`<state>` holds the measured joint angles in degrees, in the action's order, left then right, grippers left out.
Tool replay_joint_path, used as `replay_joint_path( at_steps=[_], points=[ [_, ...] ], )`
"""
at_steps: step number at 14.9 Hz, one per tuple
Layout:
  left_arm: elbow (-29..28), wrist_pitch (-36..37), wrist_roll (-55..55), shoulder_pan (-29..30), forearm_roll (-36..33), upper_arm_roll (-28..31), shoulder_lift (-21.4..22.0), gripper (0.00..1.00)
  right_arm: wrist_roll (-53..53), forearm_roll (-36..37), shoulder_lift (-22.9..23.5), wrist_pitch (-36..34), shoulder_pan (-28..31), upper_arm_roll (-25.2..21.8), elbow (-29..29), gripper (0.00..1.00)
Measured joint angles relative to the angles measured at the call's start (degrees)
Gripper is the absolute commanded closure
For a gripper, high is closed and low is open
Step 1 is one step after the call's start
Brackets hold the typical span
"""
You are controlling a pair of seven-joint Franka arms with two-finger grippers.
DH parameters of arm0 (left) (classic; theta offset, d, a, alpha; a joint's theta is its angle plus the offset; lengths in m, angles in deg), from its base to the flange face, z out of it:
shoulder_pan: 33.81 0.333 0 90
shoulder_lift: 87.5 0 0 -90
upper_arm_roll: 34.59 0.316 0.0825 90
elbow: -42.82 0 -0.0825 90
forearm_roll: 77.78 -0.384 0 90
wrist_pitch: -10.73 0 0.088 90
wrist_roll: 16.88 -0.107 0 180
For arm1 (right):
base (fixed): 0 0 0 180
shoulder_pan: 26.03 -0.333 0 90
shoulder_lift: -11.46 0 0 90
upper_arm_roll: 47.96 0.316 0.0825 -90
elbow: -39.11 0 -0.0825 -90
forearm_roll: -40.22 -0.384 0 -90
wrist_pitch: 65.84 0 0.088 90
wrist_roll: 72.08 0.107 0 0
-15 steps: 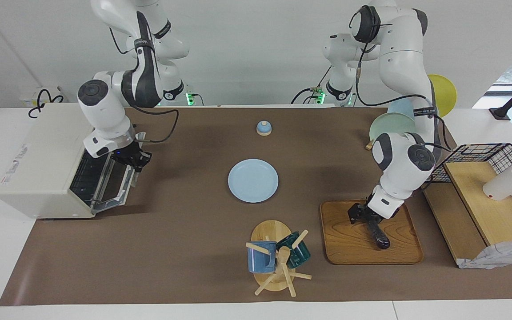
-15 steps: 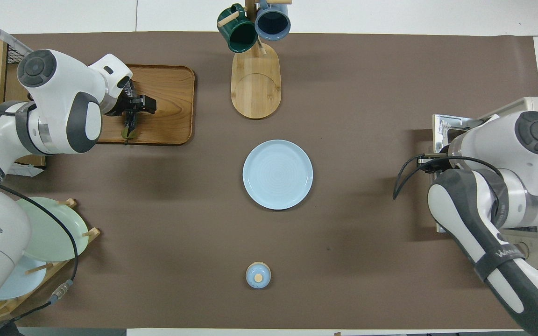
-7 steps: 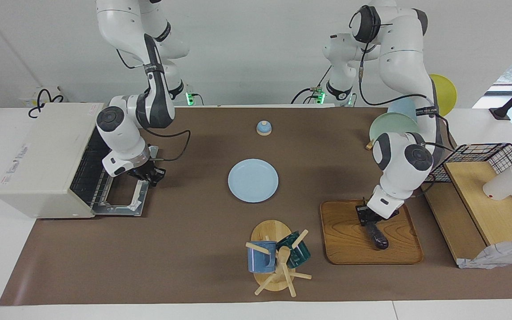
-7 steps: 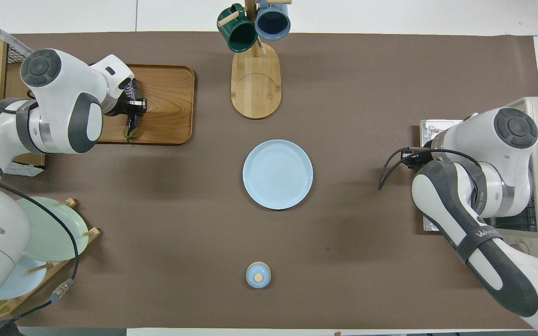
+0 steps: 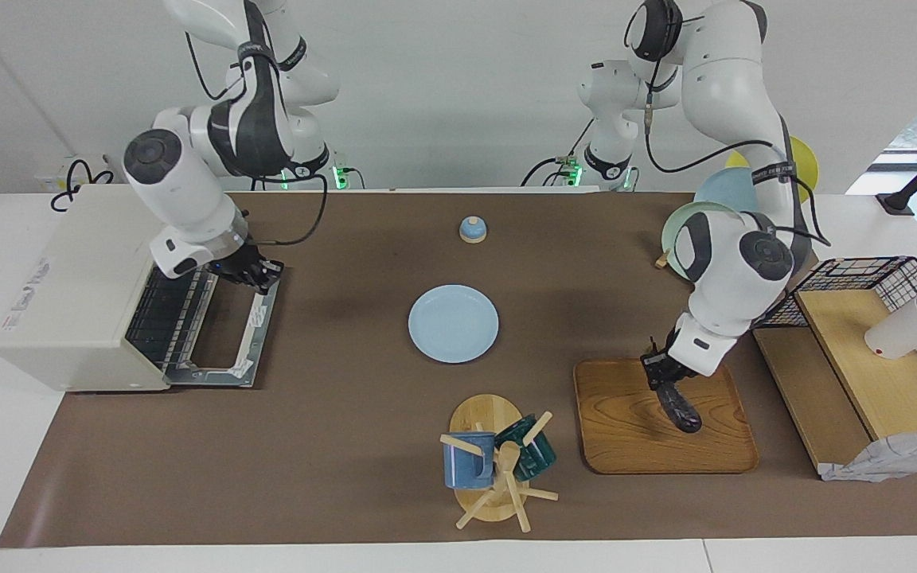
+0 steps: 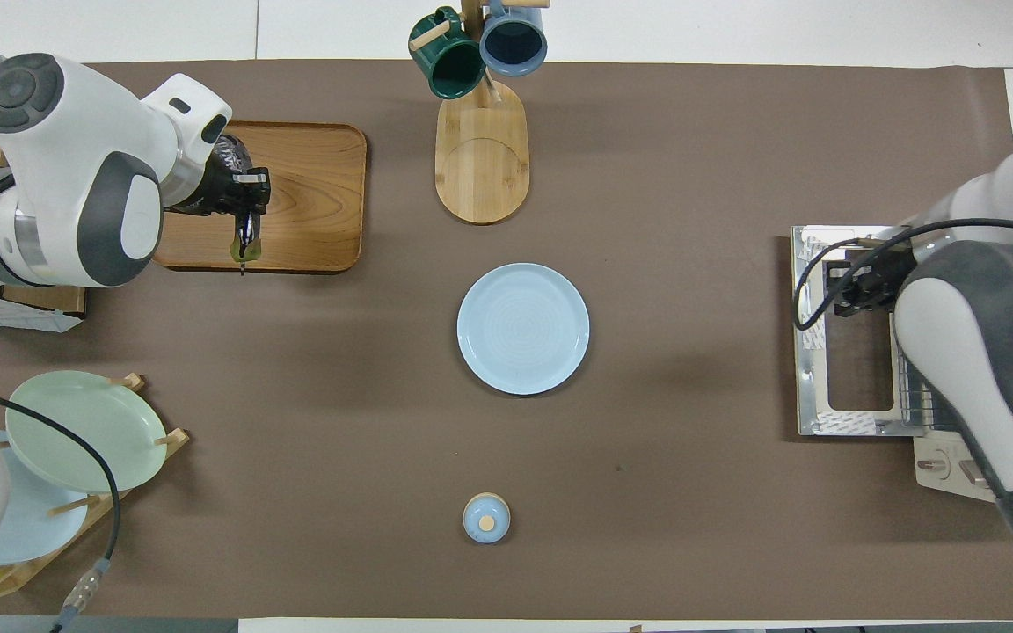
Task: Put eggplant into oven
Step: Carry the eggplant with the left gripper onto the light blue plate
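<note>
Gripping: left gripper (image 5: 663,374) clamped eggplant (image 5: 678,407) over tray (image 5: 626,430), its 11 o'clock end.
Door: oven (image 5: 84,286) lay open for loading; right gripper (image 5: 255,274) closed empty above it.

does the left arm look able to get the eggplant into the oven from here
Probably yes. The left gripper is shut on the eggplant over the tray, and the oven door lies open; only the right gripper over that door may be in the way.

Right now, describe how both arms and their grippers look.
Both arms have glossy white rounded shells with dark grey joint bands and round dark grey caps at the joints. Thin black cables loop along each arm. The left gripper and right gripper are small and black, on white wrists. Green lights glow at both bases.
</note>
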<state>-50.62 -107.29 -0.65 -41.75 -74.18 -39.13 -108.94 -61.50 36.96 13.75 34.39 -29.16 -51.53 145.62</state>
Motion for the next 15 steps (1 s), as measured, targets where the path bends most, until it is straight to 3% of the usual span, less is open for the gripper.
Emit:
replay_joint_path(
  at_steps=[3, 7, 10, 14, 15],
  points=[
    [-0.6, 6.3, 10.8, -7.3, 2.0, -0.4, 6.3, 1.00, -3.1, 0.6, -4.1, -5.6, 4.4, -0.1, -1.7, 1.00],
    [-4.9, 1.1, 22.2, -19.9, 3.5, -0.6, 7.5, 1.00, -5.7, 4.6, -6.9, -8.0, 5.8, -0.2, -2.7, 1.00],
    [-8.1, -6.8, 26.9, -27.1, 3.7, -0.5, 4.8, 1.00, -5.7, 4.8, -6.6, -7.9, 5.6, 0.1, -2.2, 1.00],
    [-8.4, -14.7, 27.8, -30.0, 3.7, -0.3, -2.7, 1.00, -5.7, 4.8, -6.8, -6.5, 5.5, 0.2, 0.1, 1.00],
    [-8.3, -15.1, 27.7, -30.0, 3.7, -0.1, -3.4, 0.11, -5.7, 4.8, -6.8, -6.4, 5.5, 0.2, 0.4, 1.00]
  ],
)
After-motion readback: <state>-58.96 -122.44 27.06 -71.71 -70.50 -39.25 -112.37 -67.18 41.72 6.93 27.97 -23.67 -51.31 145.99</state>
